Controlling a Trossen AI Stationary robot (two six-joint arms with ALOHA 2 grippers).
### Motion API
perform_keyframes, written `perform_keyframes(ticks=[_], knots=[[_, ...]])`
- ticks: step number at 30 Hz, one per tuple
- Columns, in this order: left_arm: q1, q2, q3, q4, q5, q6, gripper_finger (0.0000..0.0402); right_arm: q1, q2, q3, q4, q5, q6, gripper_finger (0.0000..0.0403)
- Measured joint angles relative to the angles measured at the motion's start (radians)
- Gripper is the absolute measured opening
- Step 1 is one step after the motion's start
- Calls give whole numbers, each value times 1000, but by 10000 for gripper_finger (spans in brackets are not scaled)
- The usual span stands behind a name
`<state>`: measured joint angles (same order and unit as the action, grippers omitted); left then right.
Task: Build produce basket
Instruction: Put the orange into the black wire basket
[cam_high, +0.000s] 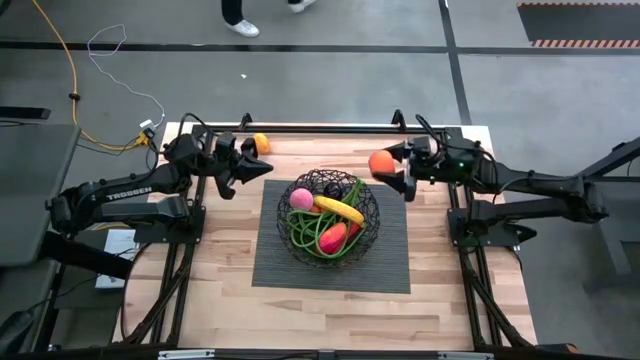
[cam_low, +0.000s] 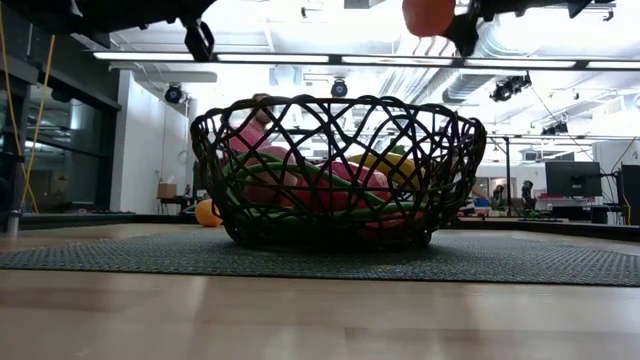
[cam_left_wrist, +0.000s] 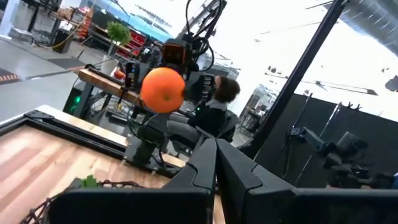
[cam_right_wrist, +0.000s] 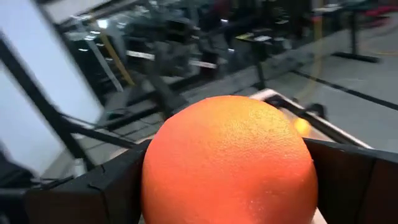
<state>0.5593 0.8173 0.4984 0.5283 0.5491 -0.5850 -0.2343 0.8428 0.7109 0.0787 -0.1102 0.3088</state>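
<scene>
The black wire basket (cam_high: 332, 213) stands on a dark ribbed mat (cam_high: 390, 270) at mid-table. In it lie a pink peach (cam_high: 301, 198), a yellow banana (cam_high: 340, 208), a red pepper (cam_high: 333, 237) and green beans (cam_high: 352, 192). My right gripper (cam_high: 390, 166) hangs above the basket's far right rim, shut on an orange (cam_high: 381, 162). My left gripper (cam_high: 262, 167) is shut on nothing, up in the air off the basket's far left. A second orange (cam_high: 261, 142) rests on the table near the far edge. My right gripper pinches the orange between its two fingers, one on each of its opposite sides (cam_right_wrist: 149, 180). The fingers (cam_right_wrist: 354, 174) lie level and come from the table's right side. The orange (cam_low: 428, 15) is lifted clear, higher than the basket's rim.
Bare wood lies in front of the mat and on both sides of it. Both arms' bases and frames line the table's left and right edges. A person (cam_left_wrist: 221, 93) sits beyond the table, and someone's feet (cam_high: 240, 25) show on the floor past the far edge.
</scene>
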Motion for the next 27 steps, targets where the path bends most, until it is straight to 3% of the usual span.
perform_keyframes(ticks=[6,10,19,27], knots=[[-36,1,0,-13,-8,103,0,26,0,0,-5,-17,-15,328],[-70,0,0,-24,-66,187,0,38,0,0,-6,-17,-51,328],[-144,1,152,-426,-279,524,0,39,0,0,0,-16,-67,328],[-150,1,159,-405,-277,537,0,39,0,0,0,-16,-110,328]])
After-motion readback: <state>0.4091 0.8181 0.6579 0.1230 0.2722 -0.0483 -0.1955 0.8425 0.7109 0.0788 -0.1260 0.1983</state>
